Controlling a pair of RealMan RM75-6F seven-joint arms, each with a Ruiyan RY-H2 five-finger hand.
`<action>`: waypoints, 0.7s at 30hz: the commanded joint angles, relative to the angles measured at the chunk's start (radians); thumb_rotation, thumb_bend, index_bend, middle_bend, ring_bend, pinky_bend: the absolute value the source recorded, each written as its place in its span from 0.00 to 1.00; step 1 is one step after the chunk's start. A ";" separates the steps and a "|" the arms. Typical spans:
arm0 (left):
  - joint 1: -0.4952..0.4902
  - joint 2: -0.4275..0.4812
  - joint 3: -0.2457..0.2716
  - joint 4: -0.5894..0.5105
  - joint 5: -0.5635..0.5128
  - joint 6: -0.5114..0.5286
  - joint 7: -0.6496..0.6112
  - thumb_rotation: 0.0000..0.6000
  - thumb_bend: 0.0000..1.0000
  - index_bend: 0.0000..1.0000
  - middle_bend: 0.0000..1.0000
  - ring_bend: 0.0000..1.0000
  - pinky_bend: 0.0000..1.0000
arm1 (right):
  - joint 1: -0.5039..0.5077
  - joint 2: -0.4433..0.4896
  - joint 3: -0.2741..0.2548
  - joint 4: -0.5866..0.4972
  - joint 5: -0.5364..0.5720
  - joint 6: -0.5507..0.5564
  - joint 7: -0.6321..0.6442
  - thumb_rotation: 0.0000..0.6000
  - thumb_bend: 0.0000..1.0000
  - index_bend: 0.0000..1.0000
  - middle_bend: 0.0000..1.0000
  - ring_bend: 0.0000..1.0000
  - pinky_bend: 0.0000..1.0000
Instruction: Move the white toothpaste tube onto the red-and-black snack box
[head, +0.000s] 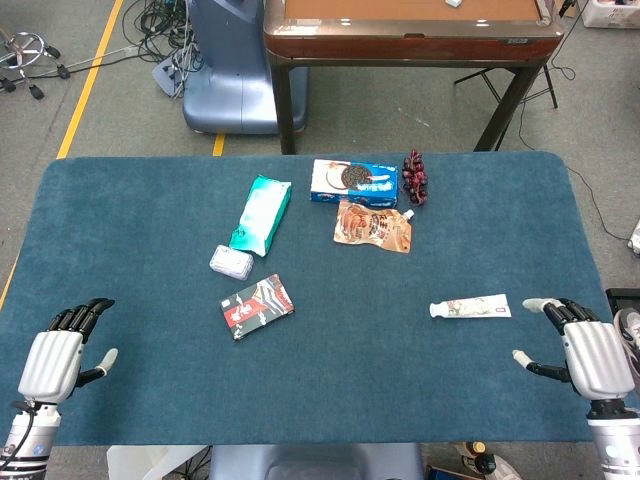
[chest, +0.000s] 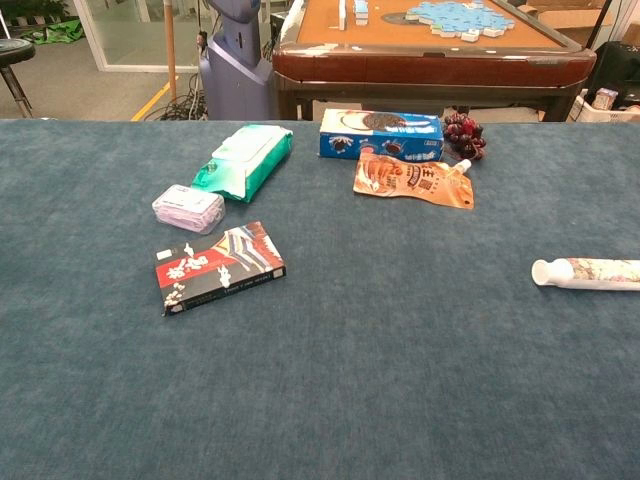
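The white toothpaste tube lies flat on the blue table at the right, cap pointing left; the chest view shows the tube at its right edge. The red-and-black snack box lies flat left of centre, also visible as the box in the chest view. My right hand rests at the table's near right corner, fingers apart and holding nothing, a short way right of the tube. My left hand sits at the near left corner, fingers apart, empty. Neither hand shows in the chest view.
A green wipes pack, a small clear packet, a blue cookie box, an orange pouch and dark red grapes lie toward the table's far side. A wooden table stands beyond.
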 joint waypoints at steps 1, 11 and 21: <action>-0.001 0.000 0.000 0.002 -0.002 -0.005 -0.001 1.00 0.25 0.18 0.19 0.21 0.19 | 0.003 -0.003 0.002 0.003 -0.014 0.004 0.002 1.00 0.14 0.33 0.38 0.29 0.36; 0.002 0.009 0.002 0.004 -0.003 -0.004 -0.006 1.00 0.25 0.18 0.19 0.21 0.19 | 0.114 0.055 0.051 -0.012 0.025 -0.143 -0.138 1.00 0.14 0.35 0.41 0.29 0.36; 0.026 0.018 0.012 0.007 -0.022 0.007 -0.016 1.00 0.25 0.18 0.19 0.21 0.19 | 0.273 -0.023 0.079 0.151 0.192 -0.412 -0.194 1.00 0.14 0.41 0.44 0.29 0.36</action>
